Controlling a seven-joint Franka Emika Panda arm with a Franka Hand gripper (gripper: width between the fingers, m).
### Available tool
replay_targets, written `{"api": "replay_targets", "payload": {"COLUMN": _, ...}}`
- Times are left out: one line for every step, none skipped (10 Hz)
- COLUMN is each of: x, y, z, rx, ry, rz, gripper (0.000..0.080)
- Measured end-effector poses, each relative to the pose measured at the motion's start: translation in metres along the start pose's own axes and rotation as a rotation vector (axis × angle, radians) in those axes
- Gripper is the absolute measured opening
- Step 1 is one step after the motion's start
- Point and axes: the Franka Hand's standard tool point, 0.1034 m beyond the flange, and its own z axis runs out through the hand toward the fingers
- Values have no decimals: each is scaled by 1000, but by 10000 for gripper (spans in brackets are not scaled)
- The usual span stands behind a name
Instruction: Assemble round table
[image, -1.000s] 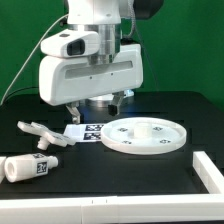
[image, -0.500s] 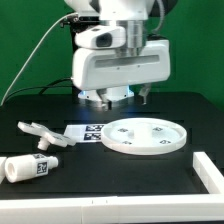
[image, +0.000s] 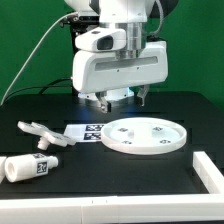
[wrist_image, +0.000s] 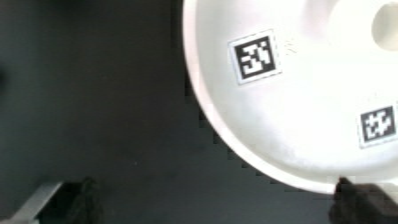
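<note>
Above the black desk (image: 190, 108), my end effector (image: 124, 99) hangs released and empty, its fingers spread wide with nothing between them. The round disc (image: 147, 134) lies flat on the desk below me, a little toward the exterior view's right and nearer that camera. The wrist view shows I am not centred on it: the disc's curved rim (wrist_image: 222, 130) and two of its tags fill one side, while the gap between my fingertips (wrist_image: 68, 200) opens over bare desk just off that rim. The short leg (image: 25, 168) lies on its side at the exterior view's left, its long axis running across that view, well apart from me. The branched foot piece (image: 40, 133) lies between it and the disc. By my reckoning, the disc is the nearer part, reached by a sideways shift and a descent.
</note>
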Motion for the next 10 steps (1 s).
{"api": "replay_targets", "payload": {"x": -6, "y": -16, "z": 7, "rx": 7, "ry": -18, "rz": 61, "gripper": 649}}
{"api": "replay_targets", "payload": {"x": -8, "y": -27, "z": 14, "rx": 12, "ry": -17, "rz": 118, "gripper": 649}}
{"api": "replay_targets", "payload": {"x": -9, "y": -32, "z": 16, "rx": 18, "ry": -20, "rz": 129, "gripper": 649}}
{"api": "replay_targets", "payload": {"x": -8, "y": -30, "z": 16, "rx": 18, "ry": -17, "rz": 118, "gripper": 649}}
{"api": "replay_targets", "payload": {"x": -8, "y": -30, "z": 16, "rx": 18, "ry": -17, "rz": 118, "gripper": 649}}
{"api": "replay_targets", "payload": {"x": -8, "y": -31, "z": 16, "rx": 18, "ry": -18, "rz": 117, "gripper": 649}}
{"api": "replay_targets", "payload": {"x": -10, "y": -35, "z": 18, "rx": 20, "ry": -14, "rz": 187, "gripper": 649}}
{"api": "replay_targets", "payload": {"x": -21, "y": -48, "z": 27, "rx": 24, "ry": -22, "rz": 279, "gripper": 649}}
{"api": "replay_targets", "payload": {"x": -32, "y": -54, "z": 39, "rx": 43, "ry": -37, "rz": 349, "gripper": 649}}
{"api": "replay_targets", "payload": {"x": -32, "y": -56, "z": 45, "rx": 54, "ry": -28, "rz": 387, "gripper": 649}}
